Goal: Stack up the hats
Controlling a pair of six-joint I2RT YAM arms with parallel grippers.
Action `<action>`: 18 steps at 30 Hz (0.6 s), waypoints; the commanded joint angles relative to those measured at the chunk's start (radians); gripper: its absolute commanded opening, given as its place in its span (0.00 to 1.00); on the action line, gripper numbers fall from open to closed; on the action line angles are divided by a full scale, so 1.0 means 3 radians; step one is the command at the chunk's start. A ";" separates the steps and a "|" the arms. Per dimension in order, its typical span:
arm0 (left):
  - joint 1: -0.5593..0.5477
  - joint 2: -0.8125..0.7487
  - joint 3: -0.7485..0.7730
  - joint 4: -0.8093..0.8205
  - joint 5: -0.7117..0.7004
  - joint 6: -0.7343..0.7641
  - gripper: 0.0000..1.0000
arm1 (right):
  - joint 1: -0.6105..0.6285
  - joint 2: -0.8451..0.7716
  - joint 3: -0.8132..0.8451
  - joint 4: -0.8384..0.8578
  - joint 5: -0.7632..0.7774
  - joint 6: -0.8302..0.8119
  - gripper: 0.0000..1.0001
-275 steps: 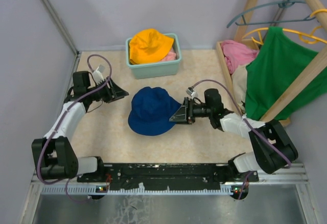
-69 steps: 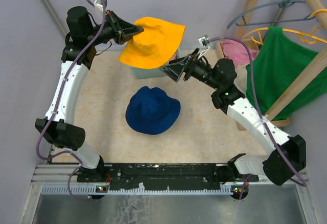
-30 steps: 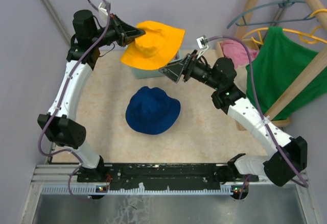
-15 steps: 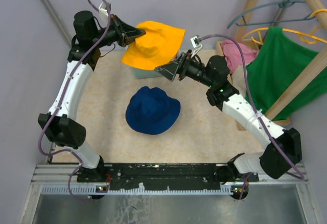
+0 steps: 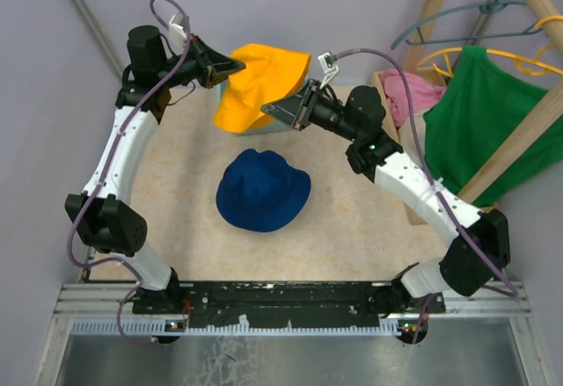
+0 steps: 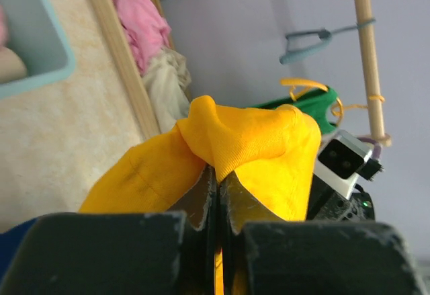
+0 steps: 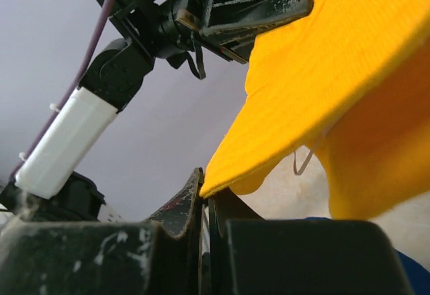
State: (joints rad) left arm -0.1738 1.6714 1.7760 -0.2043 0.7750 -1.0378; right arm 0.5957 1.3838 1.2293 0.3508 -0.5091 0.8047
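The beige speckled table [image 5: 352, 232] bears 1 navy hat [image 5: 262, 190] at its middle and a teal bin [image 6: 50, 53] behind.

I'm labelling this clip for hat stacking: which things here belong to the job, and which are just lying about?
Job:
yellow-orange hat, pinched by the left gripper and right gripper
navy hat on the table

Lying about:
green shirt
pink cloth
teal hanger
wooden rack
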 commanded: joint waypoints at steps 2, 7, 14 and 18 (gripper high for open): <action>0.0375 -0.0144 0.0200 -0.0524 -0.0262 0.0801 0.00 | 0.0058 0.0273 0.0345 0.0319 -0.0173 0.0709 0.00; 0.0500 -0.0185 0.0332 -0.0935 -0.0500 0.1445 0.00 | 0.0194 0.0678 0.0438 0.0673 -0.0340 0.1227 0.00; 0.0498 -0.0674 -0.0355 -0.0584 -0.0614 0.1737 0.00 | 0.0218 0.1161 0.0297 0.1330 -0.0571 0.1796 0.00; 0.0498 -0.0958 -0.0750 -0.0531 -0.0683 0.1859 0.00 | 0.0218 0.1156 0.0101 0.1432 -0.0653 0.1860 0.00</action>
State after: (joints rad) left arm -0.0242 1.4628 1.6157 -0.4210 0.6010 -0.5556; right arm 0.6586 1.7481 1.2873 0.6552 -0.6399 1.2999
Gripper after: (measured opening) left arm 0.010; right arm 0.012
